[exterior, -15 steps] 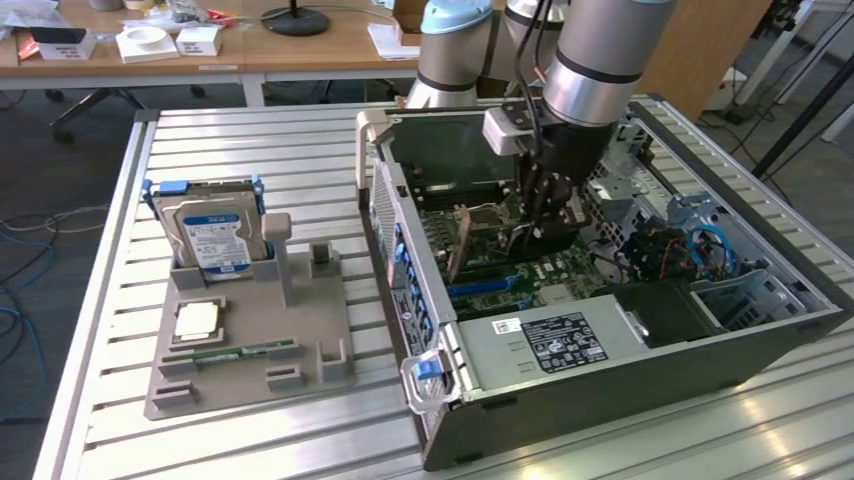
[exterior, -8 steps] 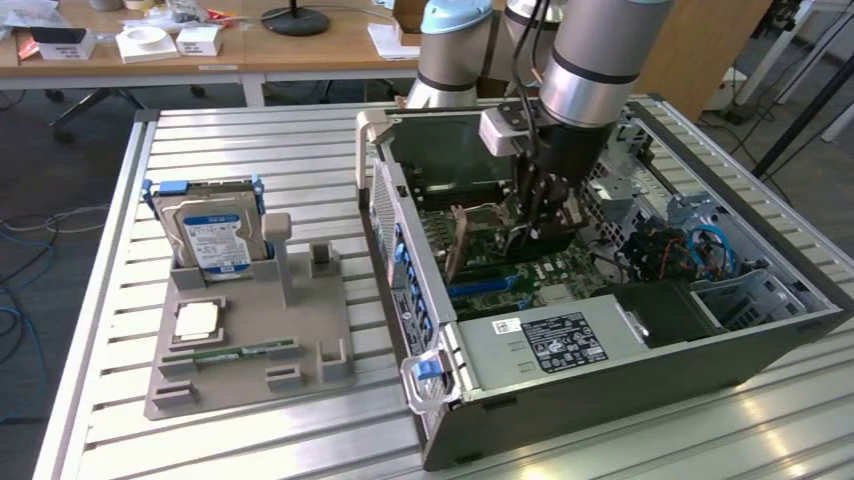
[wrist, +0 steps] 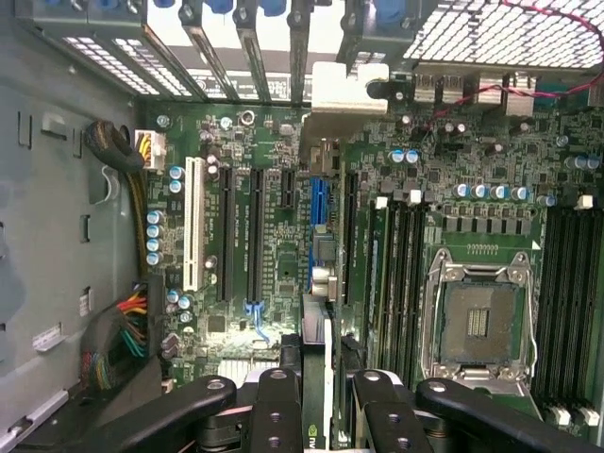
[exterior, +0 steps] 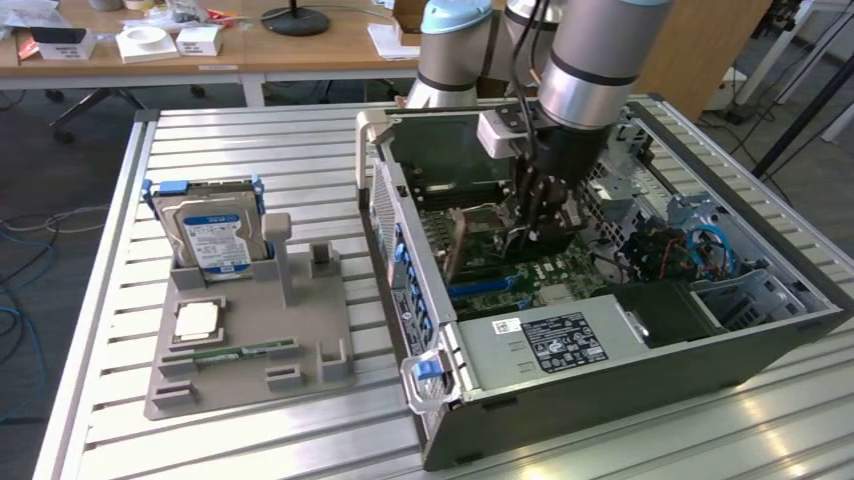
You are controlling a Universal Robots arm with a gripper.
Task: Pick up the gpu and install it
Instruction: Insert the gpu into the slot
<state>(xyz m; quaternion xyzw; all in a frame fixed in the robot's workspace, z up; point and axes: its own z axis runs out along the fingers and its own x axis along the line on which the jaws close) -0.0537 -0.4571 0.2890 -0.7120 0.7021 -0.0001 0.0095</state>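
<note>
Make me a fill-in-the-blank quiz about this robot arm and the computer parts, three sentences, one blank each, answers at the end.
1. The gripper is closed on the ____, holding it inside the open computer case.
2. The hard drive stands ____ in the grey tray.
3. The processor socket on the motherboard is ____.

Missing words: gpu; upright; empty.
</note>
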